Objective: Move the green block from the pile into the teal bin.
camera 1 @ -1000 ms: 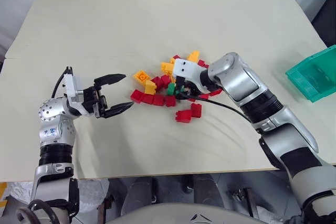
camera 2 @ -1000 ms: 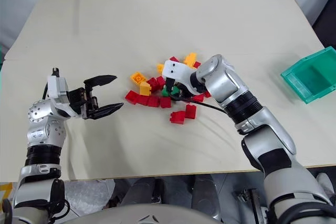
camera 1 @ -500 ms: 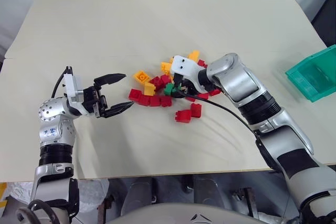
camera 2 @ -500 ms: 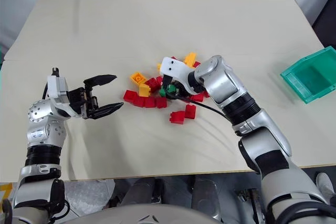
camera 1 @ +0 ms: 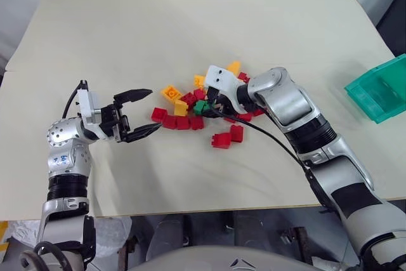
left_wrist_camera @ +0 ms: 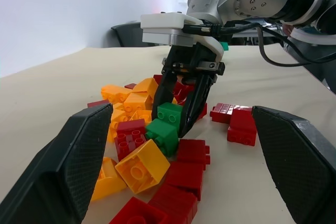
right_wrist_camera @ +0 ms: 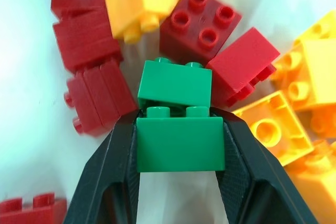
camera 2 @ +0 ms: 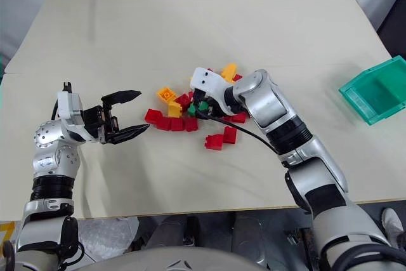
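Right gripper, at frame centre over the pile, has its two black fingers clamped on the sides of a green block; a second green brick sits just beyond, touching it. The right arm reaches in from the lower right, wrist angled downward. Left gripper, at mid-left beside the pile, hangs with fingers spread apart, holding nothing. The teal bin stands at the right edge, well apart.

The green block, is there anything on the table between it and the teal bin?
Yes, a few red bricks. The green block sits between the right gripper jaws at the pile; the red bricks lie just right of it, and the right arm reaches over the table before the teal bin at the right edge.
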{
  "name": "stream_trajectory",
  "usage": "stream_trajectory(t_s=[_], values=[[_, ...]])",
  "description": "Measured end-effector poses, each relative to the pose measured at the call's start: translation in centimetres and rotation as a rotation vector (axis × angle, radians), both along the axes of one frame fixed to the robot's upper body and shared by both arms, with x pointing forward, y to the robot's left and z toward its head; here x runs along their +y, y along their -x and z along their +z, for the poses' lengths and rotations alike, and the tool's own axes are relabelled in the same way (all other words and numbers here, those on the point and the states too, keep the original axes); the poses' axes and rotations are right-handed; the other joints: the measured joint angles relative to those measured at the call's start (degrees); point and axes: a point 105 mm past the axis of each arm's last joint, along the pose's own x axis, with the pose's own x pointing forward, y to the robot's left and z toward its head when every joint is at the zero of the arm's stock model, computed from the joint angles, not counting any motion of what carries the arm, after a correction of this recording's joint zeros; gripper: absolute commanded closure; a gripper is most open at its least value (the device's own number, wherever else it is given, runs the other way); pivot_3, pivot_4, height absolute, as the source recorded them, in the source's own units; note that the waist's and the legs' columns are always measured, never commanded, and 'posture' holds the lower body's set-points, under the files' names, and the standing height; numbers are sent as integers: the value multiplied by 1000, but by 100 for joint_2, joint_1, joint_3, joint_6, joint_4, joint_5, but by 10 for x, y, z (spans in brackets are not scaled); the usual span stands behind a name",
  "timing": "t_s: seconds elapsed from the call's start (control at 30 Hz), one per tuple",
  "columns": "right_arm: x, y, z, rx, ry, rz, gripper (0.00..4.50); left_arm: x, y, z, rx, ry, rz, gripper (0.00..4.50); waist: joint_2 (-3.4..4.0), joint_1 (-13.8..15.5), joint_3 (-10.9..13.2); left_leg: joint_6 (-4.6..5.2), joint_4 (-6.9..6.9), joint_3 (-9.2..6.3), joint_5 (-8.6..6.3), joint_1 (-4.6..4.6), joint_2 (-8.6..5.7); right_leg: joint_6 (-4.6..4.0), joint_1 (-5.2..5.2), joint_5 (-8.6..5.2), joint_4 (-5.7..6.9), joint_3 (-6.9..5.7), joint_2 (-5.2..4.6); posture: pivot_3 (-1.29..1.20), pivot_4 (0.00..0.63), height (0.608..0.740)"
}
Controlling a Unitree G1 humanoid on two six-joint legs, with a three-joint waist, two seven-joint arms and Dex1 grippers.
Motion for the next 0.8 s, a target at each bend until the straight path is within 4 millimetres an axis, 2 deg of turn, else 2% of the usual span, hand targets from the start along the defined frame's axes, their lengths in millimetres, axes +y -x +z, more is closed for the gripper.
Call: stream_trajectory(t_s=[0.2,0.4,0.53,0.7,0.8], values=[[14,1,0,9,-50,2,2978,-1,0,0,-1,3,-1,0,0,-6,0,0,-1,0,0,0,0,-1,-2,-1,2,1,1,0,150,740],[7,0,1,26,-55,-37,2978,-1,1,-1,0,4,1,0,0,2,0,0,-1,-1,0,-1,0,-1,-2,-1,1,1,0,0,150,740],[-18,8,4,34,-44,-64,2978,-4,2,-1,0,4,-8,0,1,27,1,7,1,-4,-7,-8,-1,-2,-3,-1,-4,-2,-2,0,150,740],[-53,14,36,-54,-122,-141,2978,-17,2,-1,9,6,-56,0,1,26,1,10,1,2,-13,-6,-1,-2,-2,-1,-7,0,0,0,150,740],[-76,16,48,-141,-169,-209,2978,-28,0,1,13,-6,-95,0,0,52,1,9,2,5,-13,-6,-2,-2,-1,-1,-7,0,0,0,150,740]])
